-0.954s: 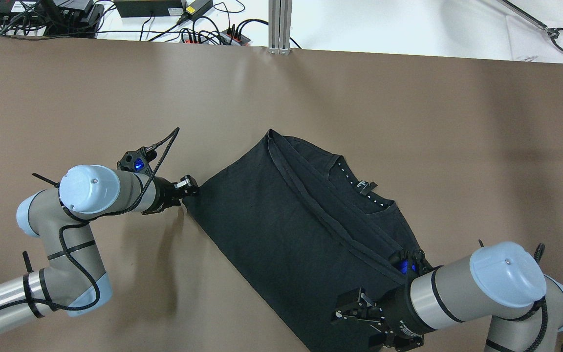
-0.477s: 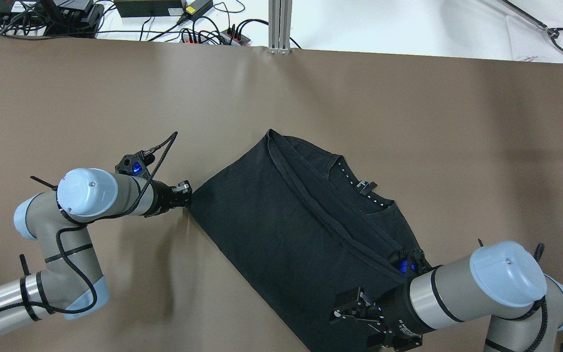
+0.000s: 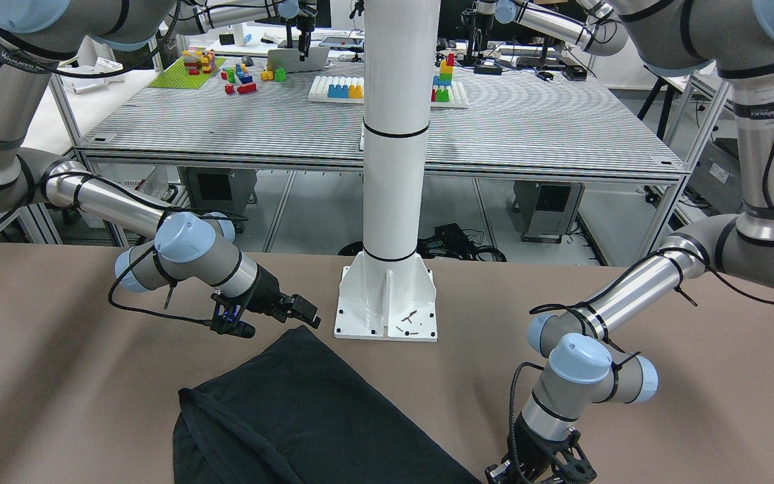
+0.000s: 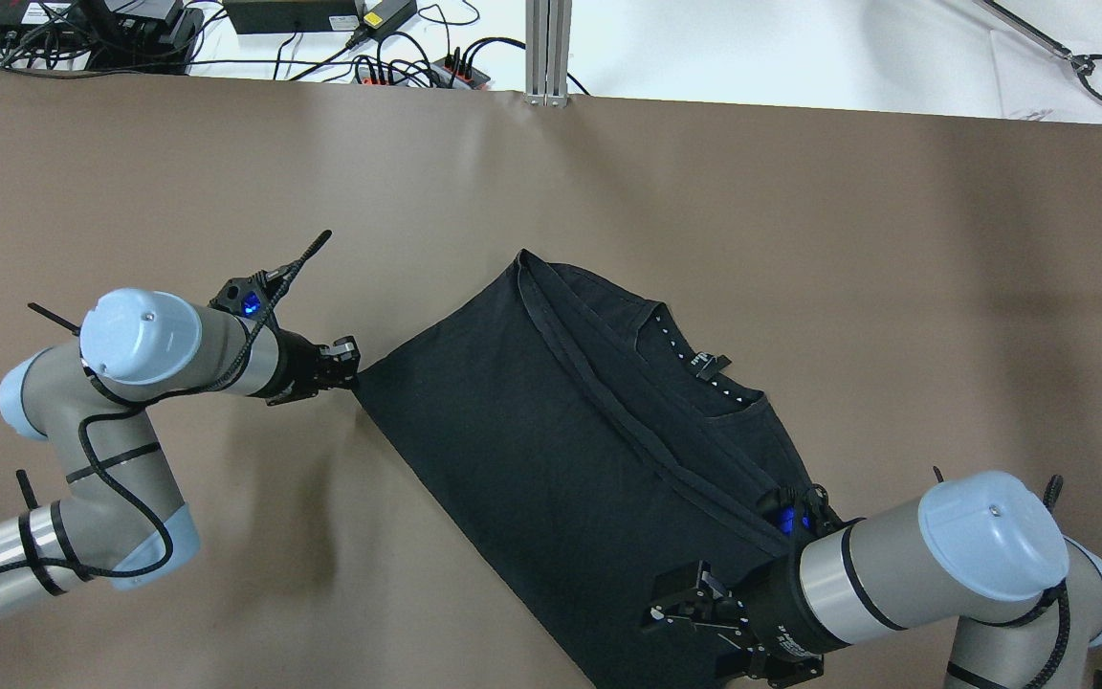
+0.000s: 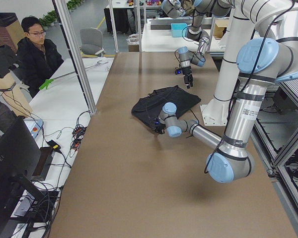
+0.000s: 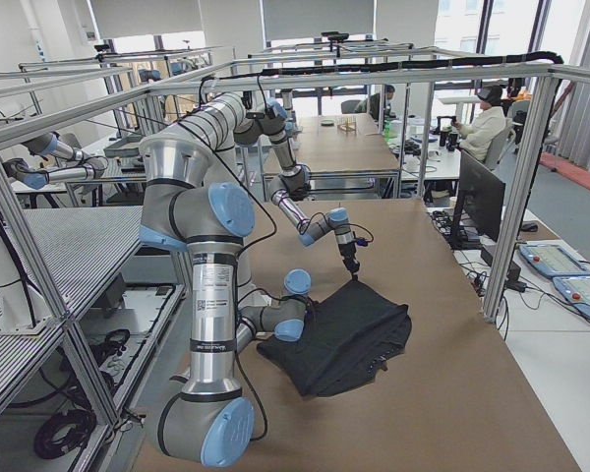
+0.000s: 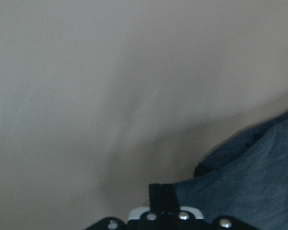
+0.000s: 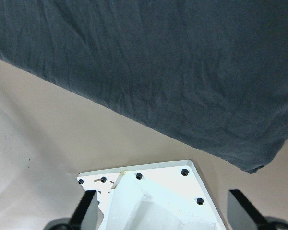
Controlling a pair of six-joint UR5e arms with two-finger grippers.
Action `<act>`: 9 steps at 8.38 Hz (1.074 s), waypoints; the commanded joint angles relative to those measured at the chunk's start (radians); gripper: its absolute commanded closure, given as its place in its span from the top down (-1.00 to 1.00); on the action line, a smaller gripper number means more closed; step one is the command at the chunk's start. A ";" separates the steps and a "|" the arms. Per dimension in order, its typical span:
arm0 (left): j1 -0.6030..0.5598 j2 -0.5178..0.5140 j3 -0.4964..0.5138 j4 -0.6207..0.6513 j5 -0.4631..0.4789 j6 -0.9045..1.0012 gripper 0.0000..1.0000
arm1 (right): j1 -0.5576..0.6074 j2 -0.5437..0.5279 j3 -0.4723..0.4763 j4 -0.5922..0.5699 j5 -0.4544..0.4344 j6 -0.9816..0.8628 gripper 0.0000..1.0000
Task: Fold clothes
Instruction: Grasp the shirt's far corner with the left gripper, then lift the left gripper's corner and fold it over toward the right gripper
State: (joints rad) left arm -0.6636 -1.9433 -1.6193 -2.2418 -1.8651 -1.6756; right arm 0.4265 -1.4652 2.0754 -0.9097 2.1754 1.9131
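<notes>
The clothes are one black garment [image 4: 551, 431], folded over on the brown table, with a neck opening and label [image 4: 704, 364] showing at the far side. My left gripper [image 4: 348, 368] is shut on its left corner, low at the table; the left wrist view shows a dark finger [image 7: 162, 196] next to the fabric [image 7: 249, 182]. My right gripper [image 4: 683, 605] is open and empty, held above the garment's near corner [image 3: 299, 331] without touching it. The right wrist view shows its fingers [image 8: 89, 211] spread wide over the fabric edge [image 8: 182, 72].
A white pillar stands on a base plate [image 3: 387, 306] at the robot's side of the table, close to the right gripper [image 3: 301, 311]. Cables and power strips [image 4: 321, 38] and an aluminium post [image 4: 548, 48] lie beyond the far edge. A person [image 5: 37, 54] sits beside the table.
My left gripper has moved left and a little away, dragging the garment's left corner with it; the whole garment has shifted slightly. The right arm has barely moved.
</notes>
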 commanded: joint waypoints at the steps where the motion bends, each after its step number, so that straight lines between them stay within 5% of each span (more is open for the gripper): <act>1: -0.144 -0.052 0.072 0.013 -0.083 0.144 -1.00 | 0.011 0.000 0.003 -0.001 -0.017 -0.008 0.90; 5: -0.237 -0.536 0.633 -0.002 -0.086 0.212 -1.00 | 0.005 0.008 0.002 -0.003 -0.173 -0.009 0.90; 7: -0.232 -0.745 0.938 -0.105 -0.002 0.211 -1.00 | -0.002 0.048 -0.006 -0.030 -0.271 -0.011 0.90; 9: -0.214 -0.793 1.044 -0.147 0.044 0.214 -1.00 | -0.002 0.084 -0.018 -0.089 -0.330 -0.011 0.90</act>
State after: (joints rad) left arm -0.8934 -2.6667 -0.7028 -2.3426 -1.8760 -1.4643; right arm 0.4259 -1.4130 2.0674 -0.9484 1.9073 1.9026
